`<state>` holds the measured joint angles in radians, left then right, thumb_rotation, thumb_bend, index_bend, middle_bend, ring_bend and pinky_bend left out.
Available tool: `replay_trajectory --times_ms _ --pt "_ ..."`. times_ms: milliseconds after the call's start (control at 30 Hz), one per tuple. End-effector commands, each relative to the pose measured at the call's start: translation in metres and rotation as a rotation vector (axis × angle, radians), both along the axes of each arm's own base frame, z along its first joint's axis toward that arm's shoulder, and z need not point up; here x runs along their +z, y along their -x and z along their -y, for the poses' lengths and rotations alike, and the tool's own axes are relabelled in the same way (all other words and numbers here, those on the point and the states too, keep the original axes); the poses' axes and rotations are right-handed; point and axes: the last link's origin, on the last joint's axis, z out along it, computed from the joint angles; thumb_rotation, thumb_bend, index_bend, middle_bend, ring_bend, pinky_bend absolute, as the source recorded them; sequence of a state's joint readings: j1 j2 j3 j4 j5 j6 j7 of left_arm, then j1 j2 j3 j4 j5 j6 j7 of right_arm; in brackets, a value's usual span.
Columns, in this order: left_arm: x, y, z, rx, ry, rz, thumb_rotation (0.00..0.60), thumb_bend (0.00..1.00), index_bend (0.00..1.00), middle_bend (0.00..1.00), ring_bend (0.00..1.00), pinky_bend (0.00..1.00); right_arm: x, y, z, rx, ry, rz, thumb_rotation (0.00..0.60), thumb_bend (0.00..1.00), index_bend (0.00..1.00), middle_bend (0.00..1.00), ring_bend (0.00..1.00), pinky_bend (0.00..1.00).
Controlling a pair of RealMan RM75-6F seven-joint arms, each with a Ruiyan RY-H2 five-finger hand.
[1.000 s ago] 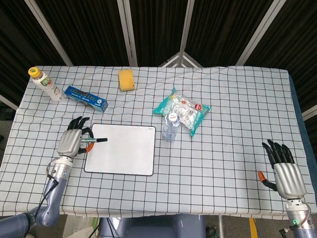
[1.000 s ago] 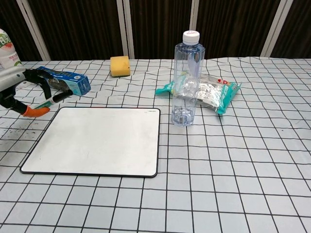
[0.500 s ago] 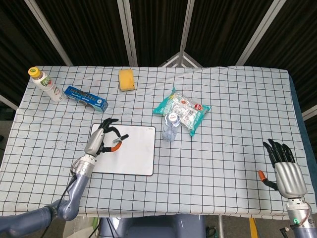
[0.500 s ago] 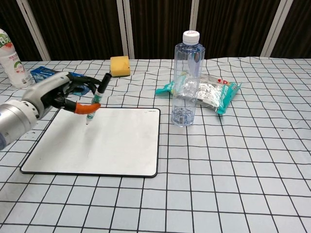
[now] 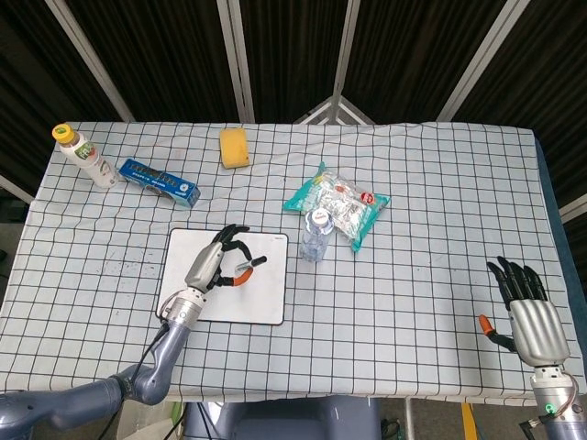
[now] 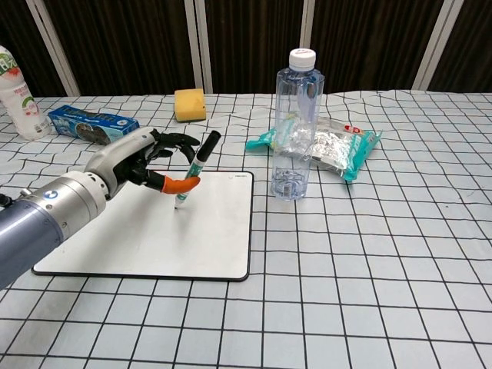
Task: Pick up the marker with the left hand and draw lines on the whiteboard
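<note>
Now your left hand (image 6: 142,161), fingers clamped on the marker (image 6: 195,167), hovers over the whiteboard (image 6: 115,238); lower its tip and stroke.

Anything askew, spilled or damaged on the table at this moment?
Nothing stands out. The water bottle stands upright and capped beside the whiteboard, the snack bag lies flat, and the left hand holds the marker tilted over the board.
</note>
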<state>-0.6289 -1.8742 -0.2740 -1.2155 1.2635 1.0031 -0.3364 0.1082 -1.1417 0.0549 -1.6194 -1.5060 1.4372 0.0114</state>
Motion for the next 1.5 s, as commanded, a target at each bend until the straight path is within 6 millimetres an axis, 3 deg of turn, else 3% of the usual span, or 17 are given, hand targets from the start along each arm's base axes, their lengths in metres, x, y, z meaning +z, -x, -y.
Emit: replay_trajectory --times_ms 33,467,700,867,1133,1500 --pt "-0.001 0.0 -0.001 -0.006 0.0 -0.012 0.6 0.55 0.67 0.13 0.0 0.03 0.0 0.0 0.0 0.0 0.0 0.0 0.6 0.35 0.0 0.0 0.0 0.0" --pt "0.003 0.016 -0.024 -0.005 -0.018 -0.084 0.6 0.55 0.68 0.13 0.0 0.03 0.0 0.0 0.0 -0.01 0.003 0.003 0.6 0.35 0.0 0.0 0.0 0.0" --pt "0.027 0.035 -0.047 0.008 -0.095 -0.142 0.6 0.55 0.68 0.13 0.0 0.03 0.0 0.001 0.001 -0.016 0.006 0.006 0.6 0.35 0.0 0.0 0.0 0.0" --pt "0.047 0.029 -0.054 0.022 -0.143 -0.055 0.6 0.55 0.68 0.13 0.0 0.03 0.001 0.001 0.001 -0.015 0.009 0.008 0.6 0.35 0.0 0.0 0.0 0.0" --pt "0.047 0.005 -0.036 -0.005 -0.085 0.028 0.6 0.55 0.68 0.13 0.0 0.03 0.001 0.001 0.0 -0.014 0.01 0.0 0.6 0.35 0.0 0.0 0.0 0.0" --pt "0.01 -0.018 -0.004 -0.018 0.035 0.047 0.6 0.55 0.68 0.13 0.0 0.03 0.001 0.001 0.0 -0.023 0.009 -0.001 0.6 0.35 0.0 0.0 0.0 0.0"
